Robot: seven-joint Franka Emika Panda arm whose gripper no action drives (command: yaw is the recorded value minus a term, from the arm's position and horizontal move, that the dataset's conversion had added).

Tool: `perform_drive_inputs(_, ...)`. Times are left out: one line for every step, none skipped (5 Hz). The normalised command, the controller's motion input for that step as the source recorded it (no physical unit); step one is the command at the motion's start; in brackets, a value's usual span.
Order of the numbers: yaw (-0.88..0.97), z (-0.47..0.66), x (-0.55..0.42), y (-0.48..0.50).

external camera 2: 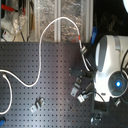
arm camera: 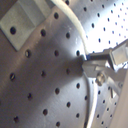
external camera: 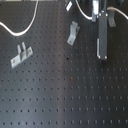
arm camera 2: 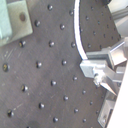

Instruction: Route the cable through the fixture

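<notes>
As seen in both wrist views, shows the gripper (arm camera: 89,65) (arm camera 2: 91,68) drawn narrow and pinching the cable (arm camera: 76,27) (arm camera 2: 76,30), with the thin white cord entering between the fingertips and, in the first wrist view, running on past them in a smooth curve close over the perforated board (arm camera: 45,80). Shows also a pale metal bracket (arm camera: 22,20) (arm camera 2: 10,25) lying on the board, well apart from the fingertips. In the first exterior view, places the gripper (external camera: 103,55) at about 2 o'clock, hanging upright with its tip near the board (external camera: 65,95); cannot tell whether tip and surface touch. Places one loop of the cable (external camera: 19,34) at 11 o'clock and a second stretch between 12 and 1 o'clock, slanting toward the gripper body and lost behind it. Marks a low bracket (external camera: 21,54) at 9 o'clock and a tilted bracket (external camera: 73,32) at 1 o'clock, both apart from the cable. In the second exterior view, hides the gripper beneath the white arm (external camera 2: 107,60) at 3 o'clock; traces the cable (external camera 2: 61,19) from beside the arm at 1 o'clock, arching up to 12 o'clock, then descending across the board to 9 o'clock and curling on toward 8 o'clock.
</notes>
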Motion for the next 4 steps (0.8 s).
perform_drive_inputs(0.0,0.82,-0.076,0.018)
perform_drive_inputs(0.0,0.69,-0.302,-0.043)
perform_drive_inputs(0.0,0.63,-0.296,-0.039)
perform_drive_inputs(0.0,0.22,-0.132,0.014)
